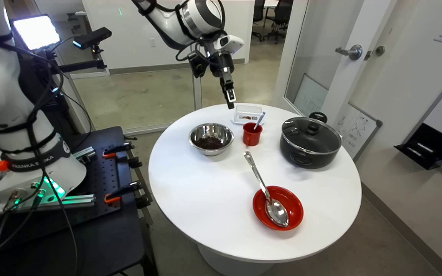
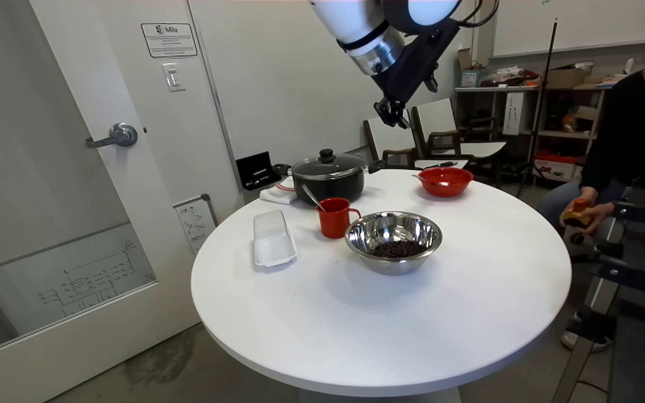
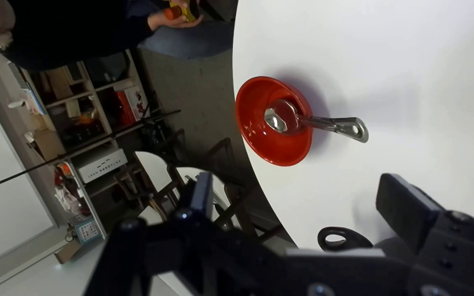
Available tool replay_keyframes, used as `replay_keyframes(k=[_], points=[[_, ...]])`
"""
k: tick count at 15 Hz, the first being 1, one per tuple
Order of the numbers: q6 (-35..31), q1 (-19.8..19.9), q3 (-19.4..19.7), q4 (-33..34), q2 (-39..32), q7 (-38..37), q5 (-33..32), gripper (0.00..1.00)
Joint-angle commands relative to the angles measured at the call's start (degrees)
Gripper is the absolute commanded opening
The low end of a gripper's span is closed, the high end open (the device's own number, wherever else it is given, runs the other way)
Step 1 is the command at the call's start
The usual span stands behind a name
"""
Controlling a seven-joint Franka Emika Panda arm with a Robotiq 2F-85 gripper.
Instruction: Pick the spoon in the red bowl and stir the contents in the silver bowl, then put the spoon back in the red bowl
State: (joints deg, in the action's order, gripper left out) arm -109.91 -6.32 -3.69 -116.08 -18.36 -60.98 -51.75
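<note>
From left to right in an exterior view, a round, shiny steel bowl (image 1: 221, 131) stood upright at the left, with dark, loose contents (image 1: 209, 143) lying low in it. Right of it, the black two-fingered gripper (image 3: 298, 191) hung well above the round white tabletop (image 1: 202, 191), touching nothing; in the wrist view its fingers were spread wide, with nothing between them. Farther right and near, the long, slim silver metal spoon (image 1: 265, 190) rested with its oval head inside a shallow, round, glossy red bowl (image 1: 296, 209), its handle crossing the rim toward the far left. I judged the task not yet begun, with picking up, stirring and returning all left, though a finished one could look the same.

Around these, a white plastic box (image 1: 248, 112) with a clear lid stood far, then a small red cup (image 1: 251, 136) just beside the steel bowl, a thin utensil (image 1: 259, 119) leaning in it. At the right stood a round black pot (image 1: 319, 159) with a glass lid. A sideways stir might bump the cup; a low reach might catch the pot.
</note>
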Motion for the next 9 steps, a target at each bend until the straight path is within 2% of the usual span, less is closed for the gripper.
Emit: replay_keyframes(k=[1,4,9], points=[[0.04,-0.61,0.58,0.21,-0.03,0.16,0.26,1.00],[1.30,-1.73,0.48,2.30,-2.82,-1.31,-0.96,1.00],[1.59,-2.94,1.67,9.48,-13.77,1.49,-5.74,1.00]])
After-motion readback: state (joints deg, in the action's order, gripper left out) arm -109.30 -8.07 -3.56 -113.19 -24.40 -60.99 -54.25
